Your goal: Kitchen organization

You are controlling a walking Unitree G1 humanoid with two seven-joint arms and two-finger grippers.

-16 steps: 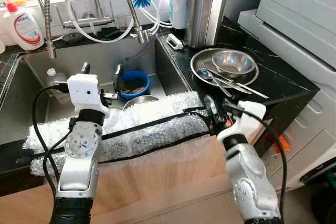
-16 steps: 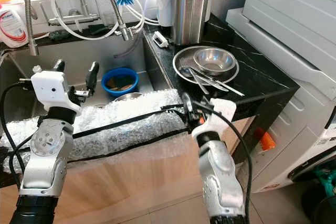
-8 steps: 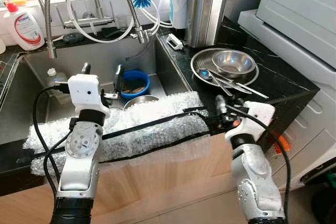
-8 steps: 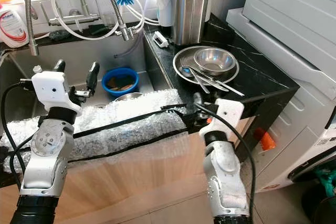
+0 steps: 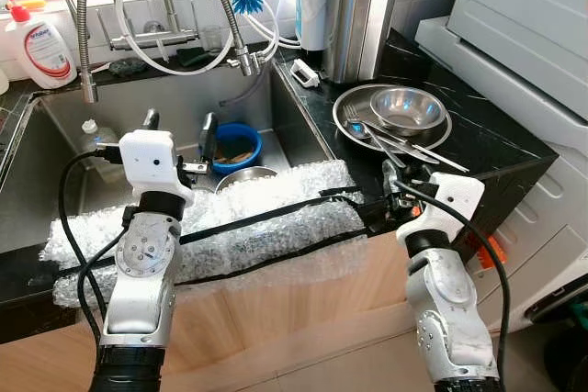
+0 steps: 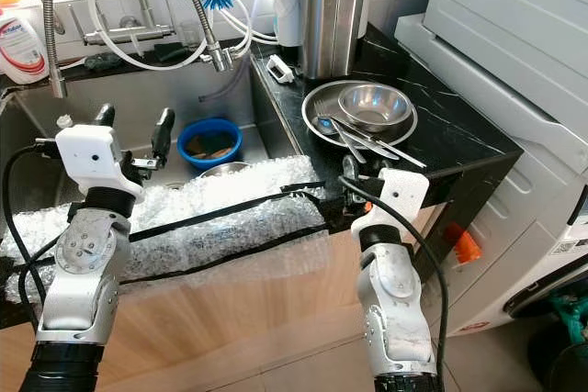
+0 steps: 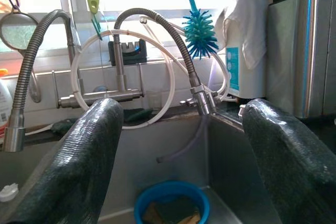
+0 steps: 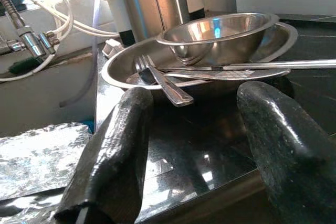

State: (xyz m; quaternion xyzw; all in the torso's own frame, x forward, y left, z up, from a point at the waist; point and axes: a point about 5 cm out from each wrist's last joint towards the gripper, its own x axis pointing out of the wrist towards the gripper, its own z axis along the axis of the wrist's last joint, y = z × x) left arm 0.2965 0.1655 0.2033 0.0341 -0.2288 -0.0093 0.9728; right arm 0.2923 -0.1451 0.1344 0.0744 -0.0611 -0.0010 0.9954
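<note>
Right tool [image 5: 389,174] is held low at the front edge of the black marbled surface [image 5: 496,149], its two black fingers apart and empty, aimed toward the back wall. Straight ahead of it, near but not touching, lies the shallow round steel plate [image 8: 126,69] carrying a small steel bowl [image 5: 409,107] and a loose lot of steel cutlery. In the right wrist view the steel fork [image 8: 160,80] is seen with its handle end overhanging the plate rim toward the tool, its long axis running roughly along the line of approach; a longer flat utensil [image 8: 247,66] lies crosswise behind it. The fork handle is judged the nearest graspable piece, and the right arm is clearly the nearer one.

Left tool [image 5: 176,128] is held over the steel sink [image 5: 110,107], fingers apart and empty, above a blue round tub [image 5: 236,146]. A sheet of clear bubble wrap [image 5: 239,218] is draped over the sink's front edge, between the two arms.

Against a second ago: the right tool has shifted rightward, away from the bubble wrap's end, and now lines up with the plate. The left arm is unchanged.
</note>
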